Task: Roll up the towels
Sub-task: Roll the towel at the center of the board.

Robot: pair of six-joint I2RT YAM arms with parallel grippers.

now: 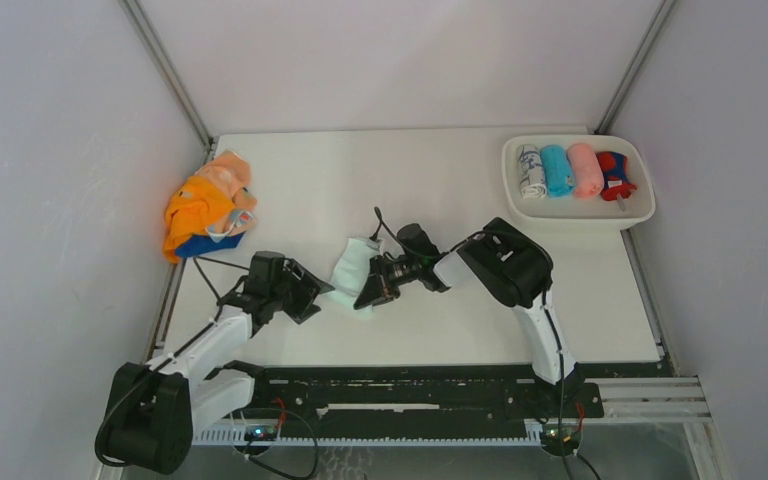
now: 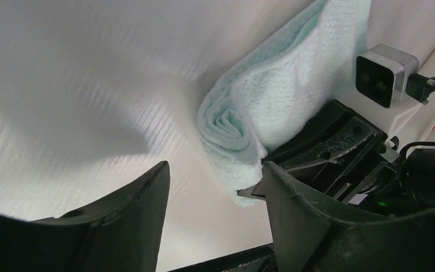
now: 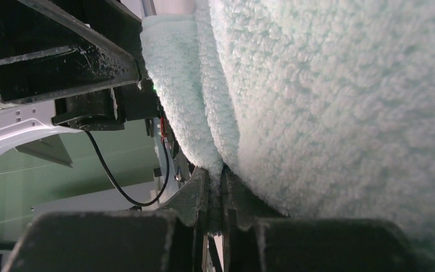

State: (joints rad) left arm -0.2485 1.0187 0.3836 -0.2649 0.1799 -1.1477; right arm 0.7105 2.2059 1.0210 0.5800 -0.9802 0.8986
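1. Done, by my judgement: four rolled towels lie side by side in the white tray at the far right corner of the worktop. They are a pale patterned towel, a turquoise towel, a pink towel and a red and blue towel.
2. In progress: the mint towel lies in the middle of the worktop, between the two arms. In the left wrist view its near end is wound into a loose spiral, and the rest is a folded strip that goes away from the camera.
3. Left to do: a loose heap waits at the far left edge, with an orange towel, a peach towel and a blue towel under them. None of them looks rolled.
4. The right arm is bent back across the middle and points to the left. The right end effector is pressed together on a thin edge of the mint towel, low at the worktop.
5. The left arm reaches forward and to the right, low as well. The left end effector is spread and holds nothing, and the spiral end lies just beyond its fingertips.
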